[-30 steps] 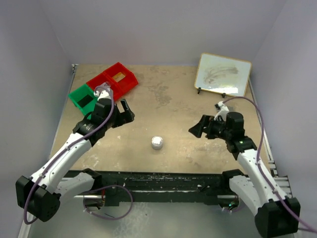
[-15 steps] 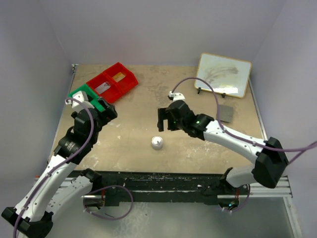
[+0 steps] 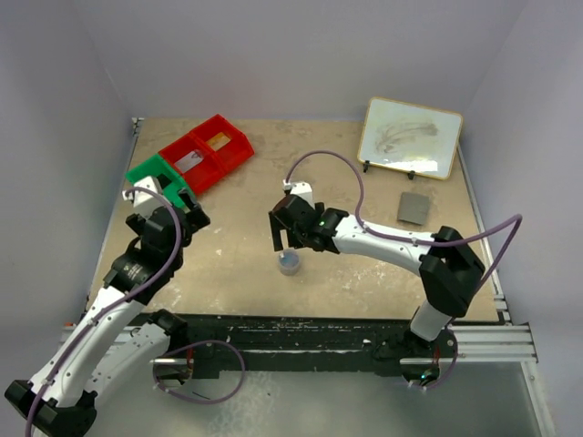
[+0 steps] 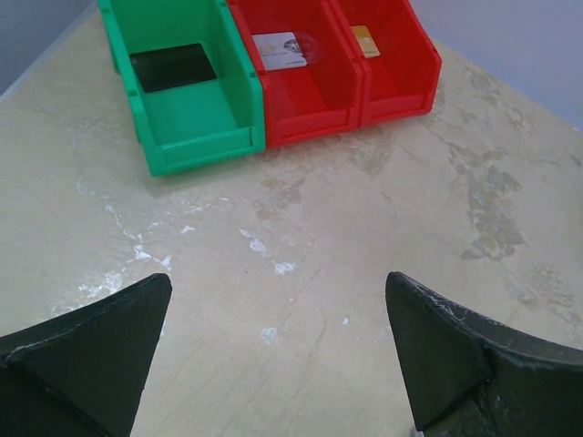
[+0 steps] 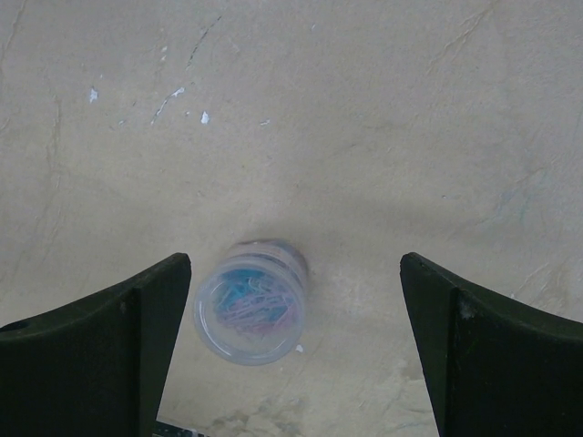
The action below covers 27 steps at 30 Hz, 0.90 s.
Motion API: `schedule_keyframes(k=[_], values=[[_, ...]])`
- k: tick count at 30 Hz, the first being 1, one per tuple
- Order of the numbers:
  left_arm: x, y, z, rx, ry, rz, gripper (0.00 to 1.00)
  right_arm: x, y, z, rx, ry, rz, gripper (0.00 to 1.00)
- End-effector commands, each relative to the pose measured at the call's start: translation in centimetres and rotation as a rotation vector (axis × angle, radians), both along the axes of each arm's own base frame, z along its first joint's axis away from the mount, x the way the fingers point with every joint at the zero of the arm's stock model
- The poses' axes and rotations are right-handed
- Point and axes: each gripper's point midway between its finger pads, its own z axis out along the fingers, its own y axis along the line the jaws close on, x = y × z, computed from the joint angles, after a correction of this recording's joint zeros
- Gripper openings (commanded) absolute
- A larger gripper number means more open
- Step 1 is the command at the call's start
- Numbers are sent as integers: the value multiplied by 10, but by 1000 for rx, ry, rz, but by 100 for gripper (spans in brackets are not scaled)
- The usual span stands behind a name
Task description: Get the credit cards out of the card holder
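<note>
Far left of the round jar [image 5: 250, 300], the left gripper [image 4: 273, 296] hangs with jaws wide apart and nothing between them. Its arm is folded at the elbow and aimed at the green bin [image 4: 196, 127] and 2 red bins [image 4: 314, 100]. 3 credit cards [image 4: 281, 50] lie there, 1 per bin: black, pale, gold. The right gripper [image 5: 291, 273] points down at a slant over the jar, jaws apart, with the jar between them and nearer 1 finger. Its arm reaches long across the tabletop [image 3: 264, 173] from the right. Well right of the jar lies the card holder [image 3: 414, 208], flat and seemingly shut. The task looks nearly done. If a card remains, the right gripper should rise clear of the jar without nudging it, then swing right to the holder.
</note>
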Motion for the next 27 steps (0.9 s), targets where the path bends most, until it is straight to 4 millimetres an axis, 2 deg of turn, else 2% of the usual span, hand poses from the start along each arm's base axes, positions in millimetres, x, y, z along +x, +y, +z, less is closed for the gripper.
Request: schedule_keyframes(k=[1,6,10,13,17,22,25,27], values=[[-3,14,9,46,-16,61,99,-6,17,12,14,-9,19,100],[-10,28,17,67,-33,116,99,-15,42,4,6,17,133,100],[-16,36,20,55,-58,153,99,-14,41,-18,-56,52,88,100],[-22,42,22,42,-76,182,100,-16,16,-37,-162,81,-1,100],[-27,47,23,36,-87,202,100,-39,-27,-64,-253,143,-90,100],[-30,51,23,32,-96,222,100,-67,-80,-81,-304,190,-168,100],[-30,51,22,35,-91,223,100,-83,-118,-94,-308,250,-259,100],[-30,51,22,36,-86,221,100,-91,-137,-98,-285,277,-326,100]])
